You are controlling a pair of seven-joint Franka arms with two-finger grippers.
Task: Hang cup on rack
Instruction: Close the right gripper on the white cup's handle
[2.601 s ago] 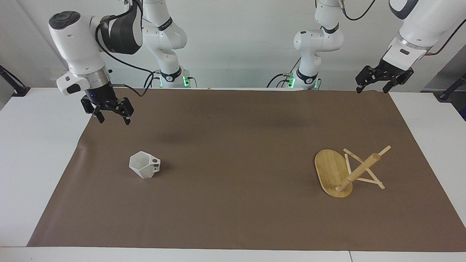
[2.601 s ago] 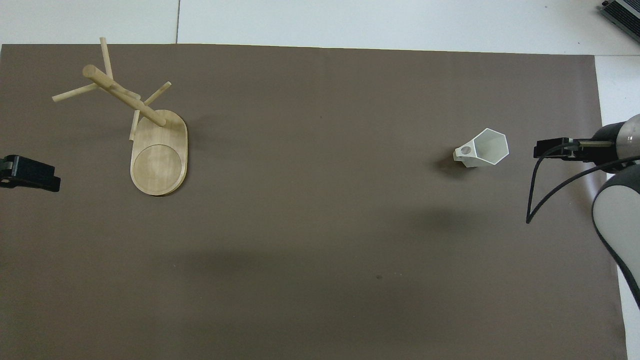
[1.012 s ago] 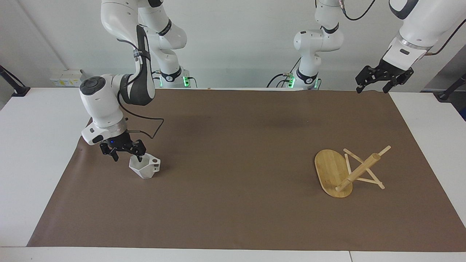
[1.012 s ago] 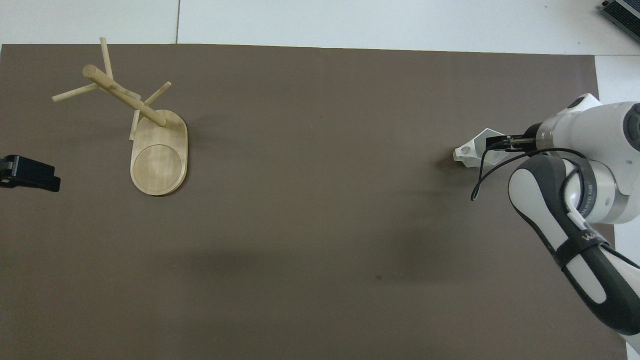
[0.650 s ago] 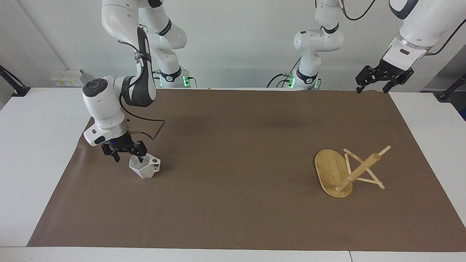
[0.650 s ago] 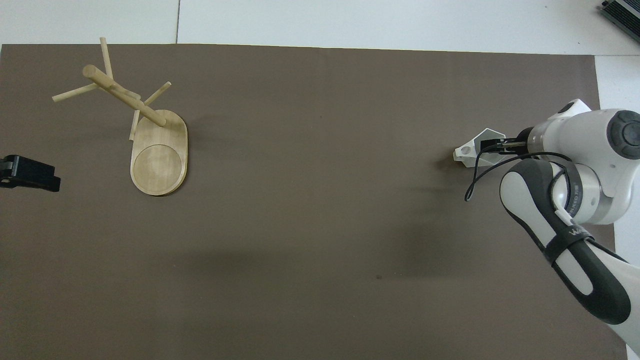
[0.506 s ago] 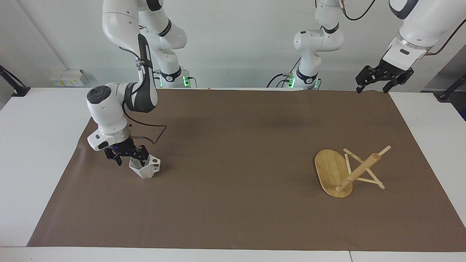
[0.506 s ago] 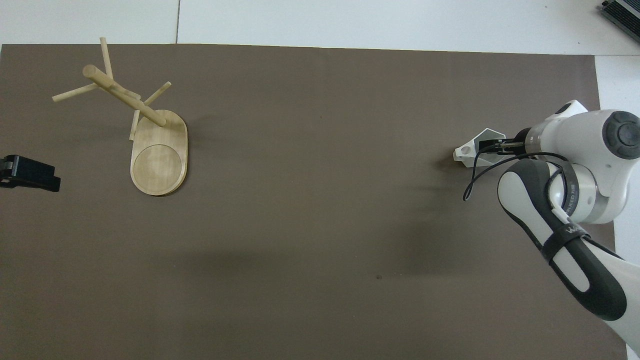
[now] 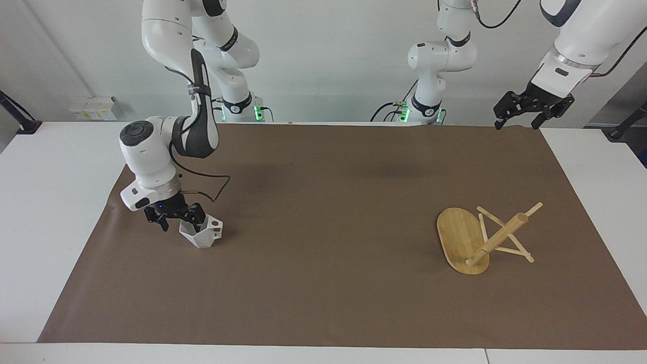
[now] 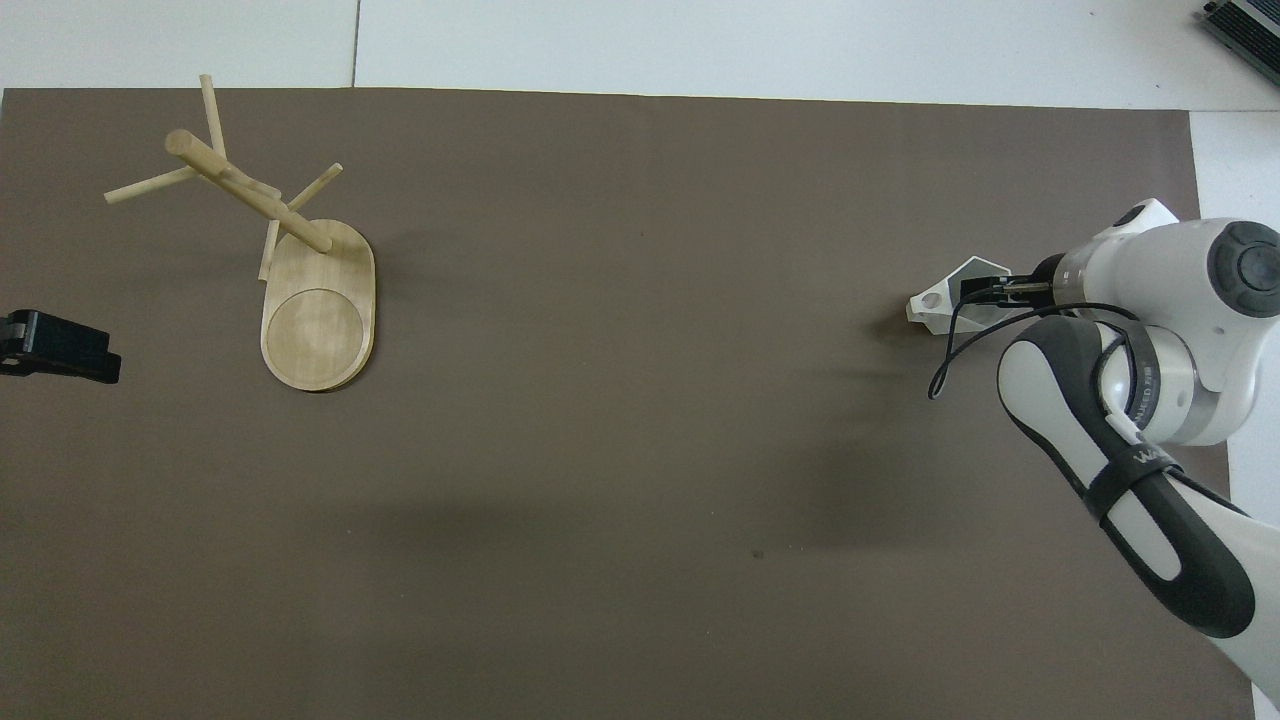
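Facing view: the right gripper (image 9: pixel 179 218) is low at the left of the frame, directly at the cup (image 9: pixel 202 233). Its fingers (image 9: pixel 196 219) stand apart, one at the cup's rim and the other outside the wall toward the frame's left; whether they touch the cup cannot be told. The cup sits on the brown mat (image 9: pixel 323 283) that covers the counter (image 9: pixel 40 212), with its handle toward the frame's right.

The rack (image 9: pixel 480 237) stands upright at the right of the frame, well apart from the cup. Its oval base lies flat on the mat and its post slants up toward the upper right, with the pegs sticking out in the air.

The left gripper (image 9: pixel 525 114) hangs in the air at the upper right of the frame, over the mat's corner, fingers apart and holding nothing.

Overhead view: the cup (image 10: pixel 940 305) appears at the right edge, partly covered by the right gripper (image 10: pixel 985 291); the rack (image 10: pixel 290 270) is at the upper left.
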